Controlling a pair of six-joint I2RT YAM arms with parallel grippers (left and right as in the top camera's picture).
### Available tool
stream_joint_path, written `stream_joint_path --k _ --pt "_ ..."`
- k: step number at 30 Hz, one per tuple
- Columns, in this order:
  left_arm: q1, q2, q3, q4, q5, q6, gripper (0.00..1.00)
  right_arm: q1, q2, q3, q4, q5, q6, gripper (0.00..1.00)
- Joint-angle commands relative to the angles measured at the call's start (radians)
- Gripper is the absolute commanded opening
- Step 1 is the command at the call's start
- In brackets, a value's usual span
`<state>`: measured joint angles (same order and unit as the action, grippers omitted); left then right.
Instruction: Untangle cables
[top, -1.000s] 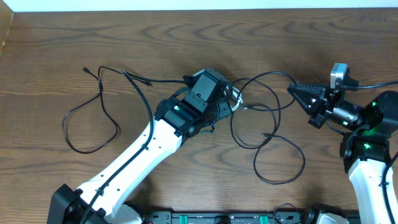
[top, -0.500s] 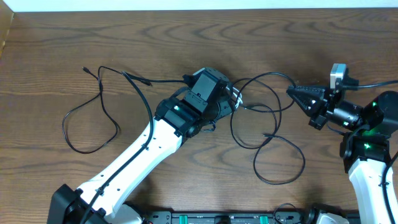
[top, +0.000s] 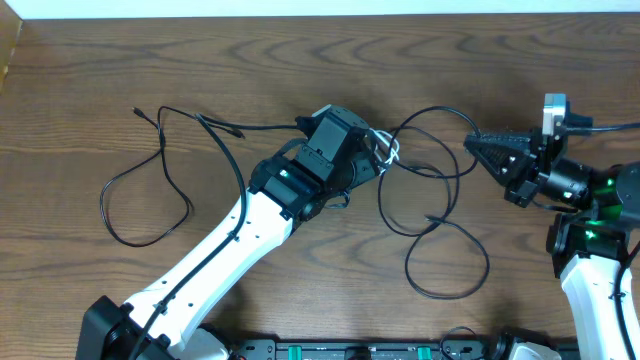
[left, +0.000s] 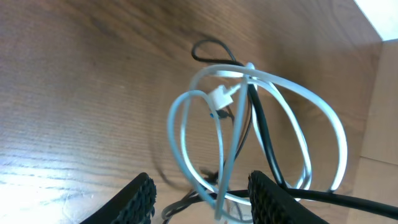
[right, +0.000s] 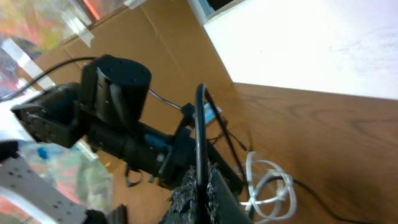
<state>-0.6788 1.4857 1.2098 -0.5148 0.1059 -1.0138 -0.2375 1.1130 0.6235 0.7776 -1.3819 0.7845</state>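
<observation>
Two grippers: the left gripper (left: 204, 188) stands open, the white cable (left: 219, 98) looped just ahead of and between its fingers; the right gripper (right: 200, 180) pinches a black cable (right: 199, 130) rising from its fingertips.

Matt wood-grain table (top: 80, 90); glossy white cable (left: 171, 127).

No text, label, brand, number or sign is showing legibly in any view; nothing readable is appearing on the bench (top: 100, 90), the cables (left: 222, 97) or the arms
</observation>
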Motion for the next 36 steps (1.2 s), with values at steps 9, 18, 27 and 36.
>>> stream_joint_path --k 9,18,27,36 --pt "0.000 0.002 0.025 0.038 -0.012 -0.065 0.49 -0.003 0.000 0.010 0.057 -0.035 0.207 0.01" --pt "-0.007 0.005 0.024 0.034 -0.001 -0.065 0.61 0.013 0.000 0.010 0.190 -0.036 0.309 0.01" --pt "-0.007 0.005 0.024 0.046 -0.001 -0.065 0.68 0.060 0.000 0.010 0.462 -0.059 0.524 0.01" --pt "-0.007 0.005 0.025 0.111 0.019 -0.065 0.69 0.095 0.000 0.010 0.476 -0.069 0.539 0.01"
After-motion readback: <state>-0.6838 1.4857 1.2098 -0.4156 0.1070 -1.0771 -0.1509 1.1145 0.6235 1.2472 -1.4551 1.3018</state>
